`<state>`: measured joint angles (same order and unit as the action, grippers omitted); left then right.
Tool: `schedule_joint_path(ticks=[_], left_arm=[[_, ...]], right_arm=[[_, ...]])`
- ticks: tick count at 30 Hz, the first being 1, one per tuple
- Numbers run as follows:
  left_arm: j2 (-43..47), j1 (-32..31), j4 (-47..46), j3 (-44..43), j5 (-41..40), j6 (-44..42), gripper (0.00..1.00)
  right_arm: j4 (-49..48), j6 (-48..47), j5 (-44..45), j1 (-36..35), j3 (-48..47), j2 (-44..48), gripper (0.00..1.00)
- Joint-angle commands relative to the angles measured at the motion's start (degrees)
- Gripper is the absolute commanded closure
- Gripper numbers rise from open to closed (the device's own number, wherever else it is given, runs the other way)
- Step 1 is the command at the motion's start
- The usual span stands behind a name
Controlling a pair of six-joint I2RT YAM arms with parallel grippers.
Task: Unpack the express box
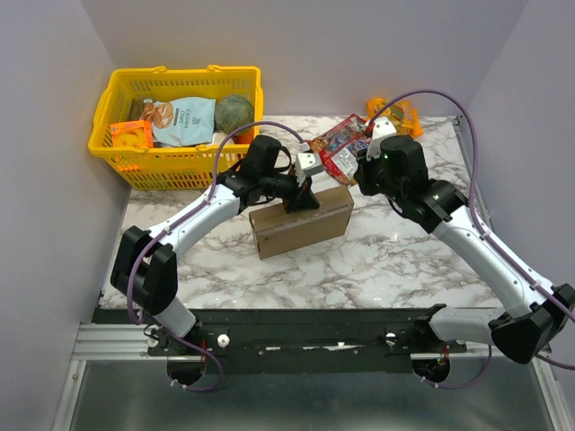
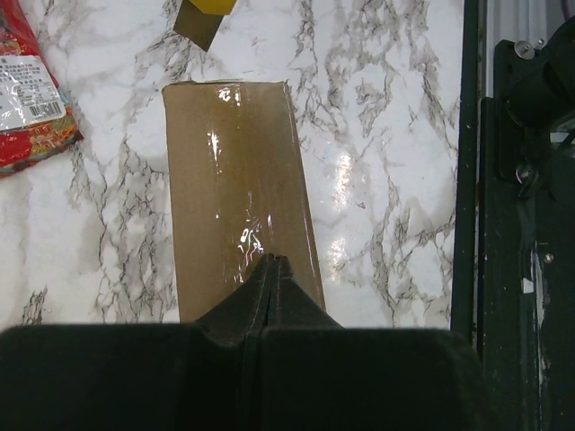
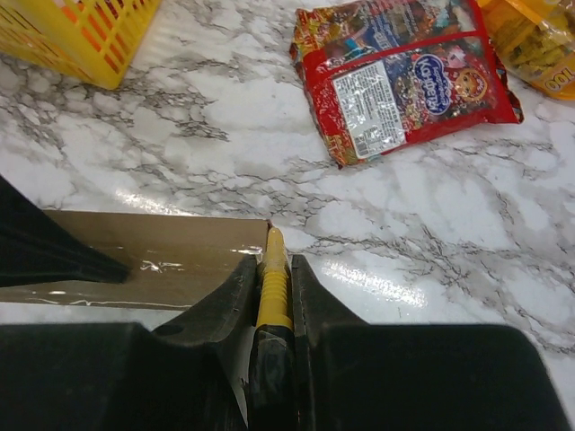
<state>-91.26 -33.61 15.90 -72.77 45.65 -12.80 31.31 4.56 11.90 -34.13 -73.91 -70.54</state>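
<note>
The express box point(image 1: 301, 224) is a plain brown cardboard box with clear tape along its top, lying closed on the marble table. It also shows in the left wrist view point(image 2: 234, 180) and the right wrist view point(image 3: 153, 256). My left gripper point(image 1: 304, 199) is shut with nothing in it, and its tips point(image 2: 272, 260) rest on the box's taped top near the middle. My right gripper point(image 1: 357, 178) is shut on a yellow utility knife point(image 3: 274, 278). The knife's tip sits at the box's far right top corner.
A red snack packet point(image 1: 337, 148) point(image 3: 404, 81) lies just behind the box. An orange packet point(image 1: 395, 112) lies at the back right. A yellow plastic basket point(image 1: 180, 162) holding packets and a green round item stands at the back left. Purple walls enclose the table.
</note>
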Motion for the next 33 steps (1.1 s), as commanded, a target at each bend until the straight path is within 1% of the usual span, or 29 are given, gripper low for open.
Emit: schedule_joint_path(ticks=[1,18,27,33], left_arm=[[-0.93,-0.50,3.52,2.28,-3.11,0.40,1.00],[-1.64,-0.50,2.64,2.64,-3.20,0.67,1.00],[-1.99,-0.50,2.73,2.46,-3.11,0.84,1.00],[-1.90,-0.50,2.56,2.55,-3.02,0.84,1.00]], right_arm=[[-1.34,-1.31,3.75,-0.24,0.17,-1.26,1.00],[-0.99,1.86,0.05,-0.24,-2.90,-3.81,1.00],[-0.20,0.98,-0.30,-0.32,-4.75,-5.04,1.00],[0.68,0.98,-1.79,-0.24,-3.70,-5.66,1.00]])
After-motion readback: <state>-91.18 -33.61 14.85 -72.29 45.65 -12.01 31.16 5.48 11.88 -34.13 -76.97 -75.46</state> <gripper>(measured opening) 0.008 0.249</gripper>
